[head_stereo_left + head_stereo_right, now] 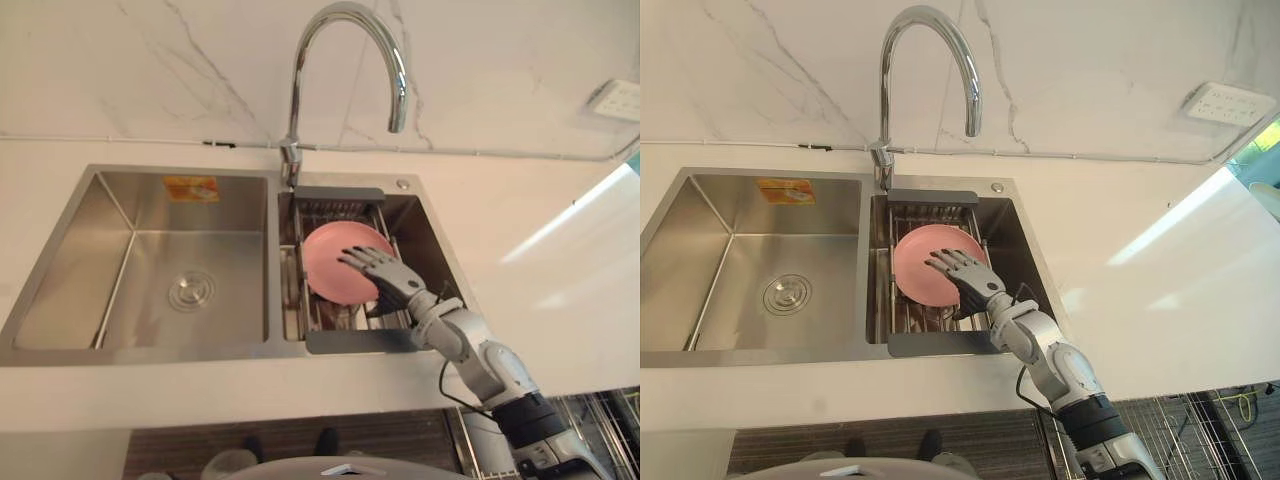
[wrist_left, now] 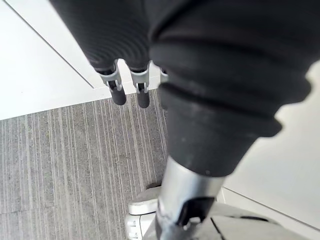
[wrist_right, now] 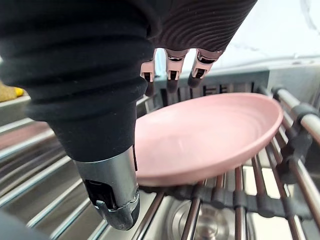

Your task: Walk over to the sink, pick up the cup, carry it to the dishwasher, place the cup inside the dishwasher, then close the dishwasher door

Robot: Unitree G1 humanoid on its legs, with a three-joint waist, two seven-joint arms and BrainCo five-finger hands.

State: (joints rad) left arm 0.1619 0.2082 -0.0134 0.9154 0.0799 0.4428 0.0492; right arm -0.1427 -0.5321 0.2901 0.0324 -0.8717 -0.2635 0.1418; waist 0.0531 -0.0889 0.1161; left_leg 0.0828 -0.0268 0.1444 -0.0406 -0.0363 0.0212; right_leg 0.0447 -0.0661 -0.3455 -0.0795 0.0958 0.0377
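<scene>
A shallow pink dish (image 1: 328,268) lies tilted on a wire rack (image 1: 340,214) set in the right basin of a steel double sink (image 1: 150,356); no cup is visible. My right hand (image 1: 388,275) reaches in from the lower right and hovers over the dish's right part. Its fingers (image 3: 172,70) are straight above the dish (image 3: 210,130), with the thumb (image 3: 117,200) down by the near rim, so the hand is open. I cannot tell whether it touches the dish. My left hand (image 2: 120,85) hangs over grey striped floor with relaxed fingers and holds nothing.
A tall curved tap (image 1: 297,80) rises behind the divider, its spout over the right basin. The left basin (image 1: 190,292) holds just its drain. White counter surrounds the sink, with a wall socket (image 1: 615,100) at the far right. A wire basket (image 1: 1180,430) shows below the counter's right end.
</scene>
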